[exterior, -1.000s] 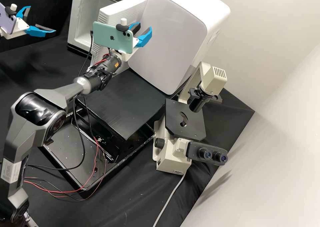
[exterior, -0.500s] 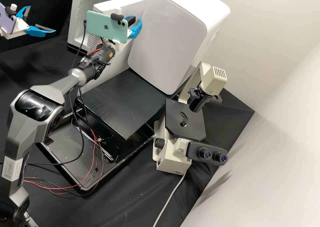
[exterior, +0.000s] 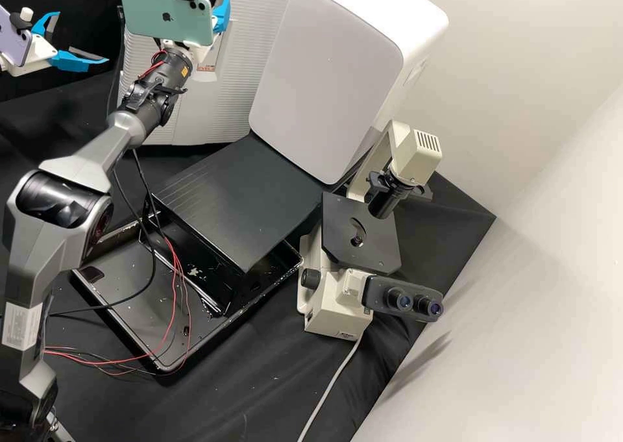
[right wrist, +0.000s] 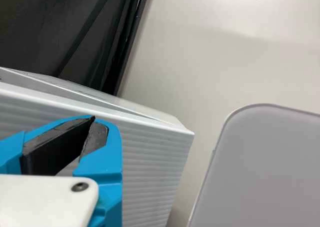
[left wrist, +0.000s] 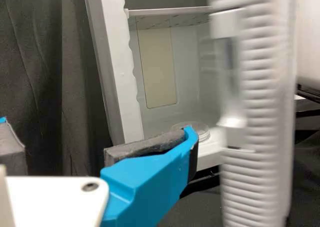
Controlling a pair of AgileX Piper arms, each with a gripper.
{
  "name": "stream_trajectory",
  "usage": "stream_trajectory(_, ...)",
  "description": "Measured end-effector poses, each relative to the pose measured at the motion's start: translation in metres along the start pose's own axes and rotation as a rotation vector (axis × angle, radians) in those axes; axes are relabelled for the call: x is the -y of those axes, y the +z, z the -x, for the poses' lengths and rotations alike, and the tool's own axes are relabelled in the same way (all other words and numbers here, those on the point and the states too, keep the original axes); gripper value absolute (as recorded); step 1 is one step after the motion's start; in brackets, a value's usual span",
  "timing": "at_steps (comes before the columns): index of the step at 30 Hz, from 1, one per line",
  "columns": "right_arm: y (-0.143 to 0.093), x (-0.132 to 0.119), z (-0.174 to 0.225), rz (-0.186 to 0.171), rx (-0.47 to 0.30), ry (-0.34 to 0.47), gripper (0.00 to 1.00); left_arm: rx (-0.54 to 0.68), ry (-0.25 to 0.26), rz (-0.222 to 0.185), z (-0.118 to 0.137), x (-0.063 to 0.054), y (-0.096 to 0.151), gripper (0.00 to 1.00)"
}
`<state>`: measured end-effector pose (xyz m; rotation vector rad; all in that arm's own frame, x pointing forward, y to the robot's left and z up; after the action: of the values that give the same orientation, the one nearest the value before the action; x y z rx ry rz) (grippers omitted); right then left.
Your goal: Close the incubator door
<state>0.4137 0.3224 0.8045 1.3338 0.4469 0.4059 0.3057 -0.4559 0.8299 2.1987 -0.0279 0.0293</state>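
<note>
High view, left to right: your left tool (exterior: pixel 83 36) is wide open, nothing gripped. Next up, your ribbed white incubator door (exterior: pixel 246 72) is partway open, left of the big white box (exterior: pixel 324 78); the left wrist view gives you the shelf (left wrist: pixel 170 11) inside. Your right tool (exterior: pixel 217 2) is by the door's face, tips together, can't tell if they're touching it.

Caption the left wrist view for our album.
Incubator open: shelf above, round dishes below, ribbed door alongside, the open left gripper in front.
</note>
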Motion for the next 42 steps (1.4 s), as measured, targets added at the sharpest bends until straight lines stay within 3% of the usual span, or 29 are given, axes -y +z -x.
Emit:
stream_trajectory(6, 0.000, 0.000, 0.000, -0.028, -0.002, -0.001, 0.00, 0.000, 0.000, 0.000, 0.000, 0.000, 0.000, 1.00)
stream_trajectory(32, 0.003, 0.009, 0.003, -0.014, -0.003, -0.026, 0.00, 0.000, 0.000, 0.000, 0.000, 0.000, 0.000, 1.00)
stream_trajectory(39, 0.019, 0.023, 0.039, -0.007, 0.027, -0.053, 0.00, 0.000, 0.000, 0.000, 0.000, 0.000, 0.000, 1.00)
stream_trajectory(42, 0.020, 0.019, 0.062, 0.000, 0.011, -0.010, 0.00, 0.000, 0.000, 0.000, 0.000, 0.000, 0.000, 1.00)
